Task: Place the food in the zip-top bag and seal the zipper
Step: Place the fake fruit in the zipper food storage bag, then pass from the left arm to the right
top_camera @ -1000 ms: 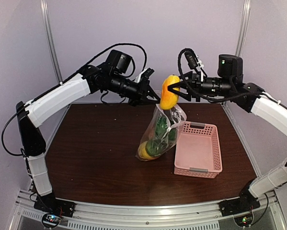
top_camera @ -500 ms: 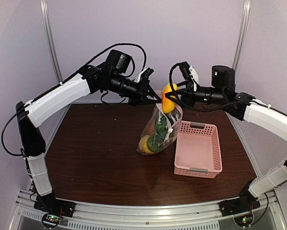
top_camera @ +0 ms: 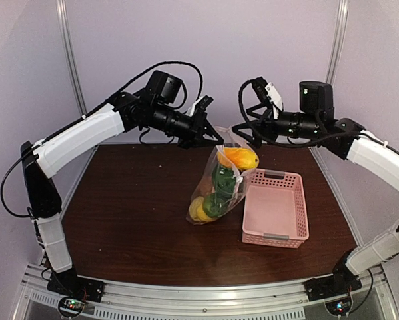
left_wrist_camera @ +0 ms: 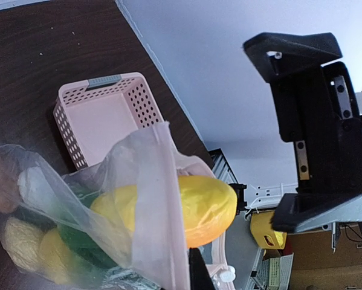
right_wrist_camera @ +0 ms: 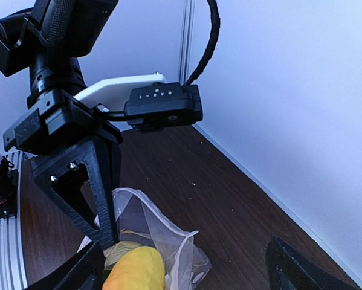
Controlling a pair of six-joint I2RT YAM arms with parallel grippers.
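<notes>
The clear zip-top bag hangs from my left gripper, which is shut on its mouth edge; its bottom rests on the table. Yellow lemons and green vegetables lie inside. The orange-yellow piece sits in the bag's open mouth, free of any gripper. My right gripper is open and empty just above it. In the right wrist view the piece shows below the pale zipper strip. In the left wrist view the piece bulges out of the bag.
The pink perforated basket stands empty on the brown table, right of the bag and nearly touching it. It also shows in the left wrist view. Walls close the back and sides.
My right gripper carried the orange-yellow piece down to the bag's mouth, opened and let it go. The piece now lies in the bag's top. The left gripper has held still.
</notes>
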